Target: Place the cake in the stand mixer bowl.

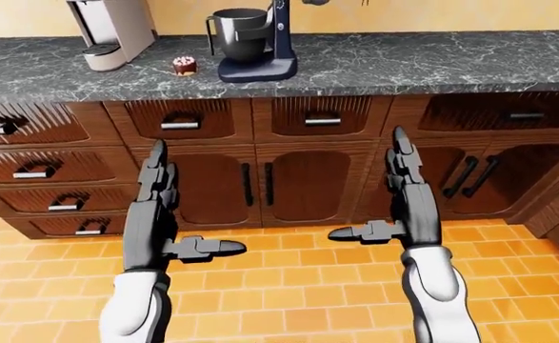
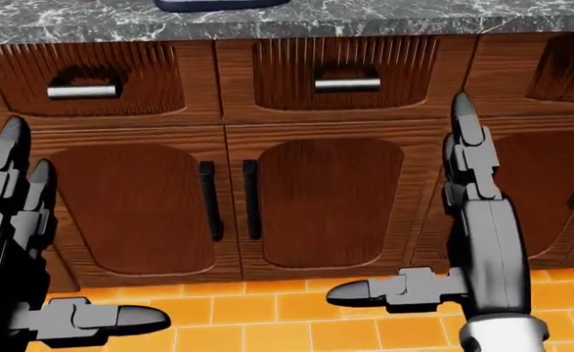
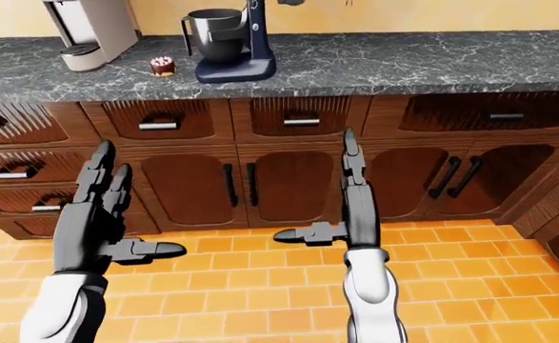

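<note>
Left-eye view showed your left hand [image 1: 151,214] and right hand [image 1: 408,207] raised before the cabinet doors [image 1: 260,184], fingers [image 1: 396,146] spread wide and holding nothing. You had the cake [image 1: 183,66] sitting on the desk [image 1: 431,61] near its front edge, between the coffee machine [image 1: 112,28] and the stand mixer bowl [image 1: 241,32].

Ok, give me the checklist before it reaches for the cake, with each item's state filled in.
1. Small chocolate cake in view on the grey marble counter: ok.
2. Dark metal mixer bowl seated on the dark blue stand mixer, open on top: ok.
3. Cake apart from the beige coffee machine to its left: ok.
4. Left hand open and empty: ok.
5. Right hand open and empty: ok.
6. Hands level with the cake: not ok, both hang before the brown cabinet doors.
</note>
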